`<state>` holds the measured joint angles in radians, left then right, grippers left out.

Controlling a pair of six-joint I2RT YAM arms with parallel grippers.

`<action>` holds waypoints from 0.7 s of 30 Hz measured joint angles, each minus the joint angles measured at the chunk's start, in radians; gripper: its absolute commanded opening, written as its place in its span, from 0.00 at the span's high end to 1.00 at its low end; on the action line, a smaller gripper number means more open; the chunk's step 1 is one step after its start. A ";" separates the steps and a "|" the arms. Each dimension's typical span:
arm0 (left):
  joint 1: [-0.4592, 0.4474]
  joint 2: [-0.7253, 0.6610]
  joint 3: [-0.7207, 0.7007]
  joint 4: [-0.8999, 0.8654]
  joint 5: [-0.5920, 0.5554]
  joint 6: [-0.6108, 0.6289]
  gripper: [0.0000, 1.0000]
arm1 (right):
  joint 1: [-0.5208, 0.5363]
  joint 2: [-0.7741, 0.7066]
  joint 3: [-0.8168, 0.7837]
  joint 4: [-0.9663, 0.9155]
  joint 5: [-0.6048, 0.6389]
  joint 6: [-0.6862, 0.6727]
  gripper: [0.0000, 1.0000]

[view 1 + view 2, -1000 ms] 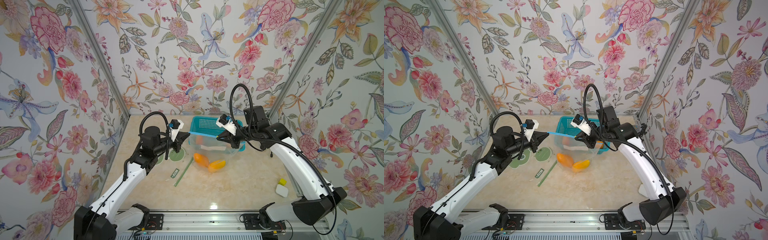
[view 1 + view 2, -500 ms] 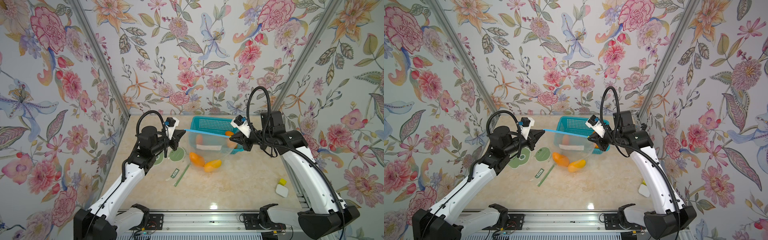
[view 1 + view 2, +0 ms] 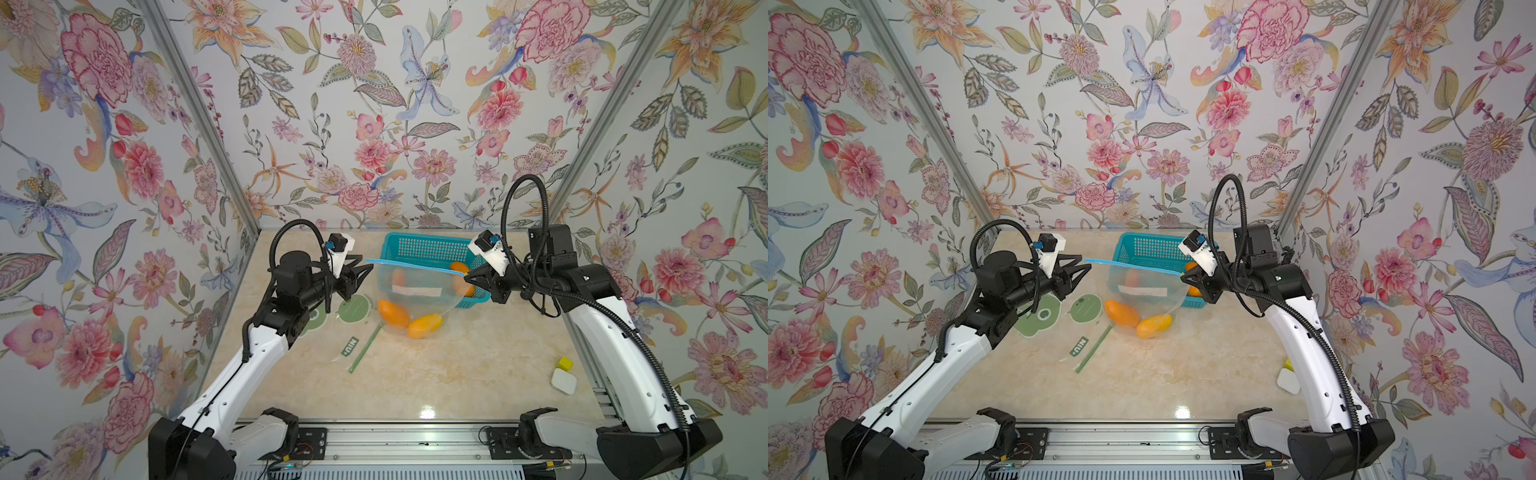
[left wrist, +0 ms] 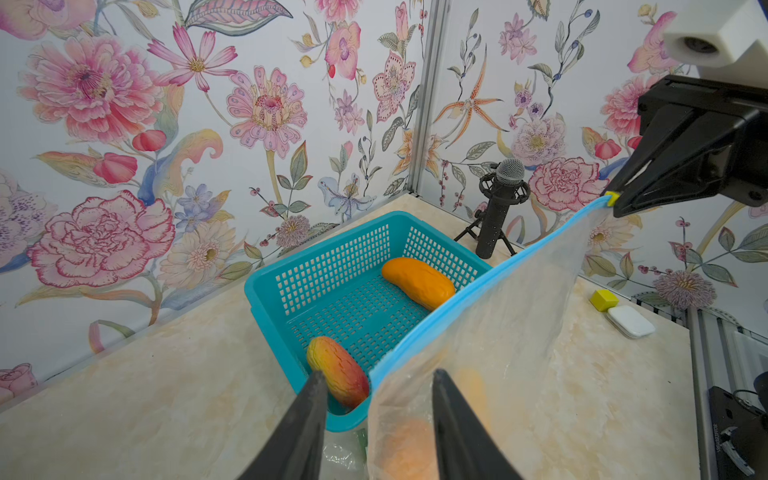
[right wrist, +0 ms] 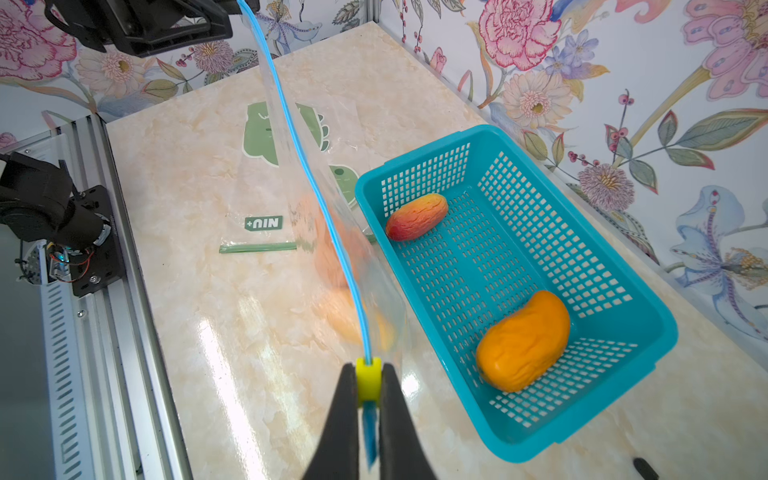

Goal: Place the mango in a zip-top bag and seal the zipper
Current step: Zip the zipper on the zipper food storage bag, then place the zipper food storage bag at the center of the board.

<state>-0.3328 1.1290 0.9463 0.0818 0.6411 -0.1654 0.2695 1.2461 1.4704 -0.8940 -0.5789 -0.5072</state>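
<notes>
Black right gripper [image 5: 369, 374] tilted, tight on yellow slider [image 5: 368, 384]

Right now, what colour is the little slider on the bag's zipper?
The slider is yellow, clearest in the right wrist view.

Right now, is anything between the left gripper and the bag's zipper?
Nothing visible. The left gripper is open, and the end of the zip-top bag's blue zipper sits between its fingers. The right gripper is shut on the yellow slider.
</notes>
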 measured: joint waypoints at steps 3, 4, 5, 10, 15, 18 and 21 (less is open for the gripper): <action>-0.024 0.003 0.040 -0.043 0.006 0.026 0.01 | 0.011 0.000 0.000 0.000 -0.002 0.003 1.00; -0.037 0.005 0.060 -0.060 0.005 0.041 0.01 | 0.013 0.000 0.000 0.000 -0.002 0.003 1.00; -0.055 0.010 0.088 -0.080 0.004 0.057 0.01 | 0.016 0.000 0.000 0.000 -0.002 0.003 1.00; -0.142 0.072 0.272 -0.171 -0.024 0.156 0.01 | 0.019 0.000 0.000 0.000 -0.008 0.003 1.00; -0.188 0.194 0.435 -0.293 -0.014 0.265 0.01 | 0.019 0.000 0.000 0.000 -0.008 0.003 1.00; -0.198 0.270 0.501 -0.386 0.007 0.330 0.01 | 0.019 0.000 0.000 0.000 -0.008 0.003 1.00; -0.206 0.335 0.551 -0.474 0.014 0.372 0.09 | 0.019 0.000 0.000 0.000 -0.008 0.003 1.00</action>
<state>-0.5385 1.4639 1.4975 -0.3920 0.6548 0.2070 0.2886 1.2465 1.4704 -0.8936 -0.5869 -0.5037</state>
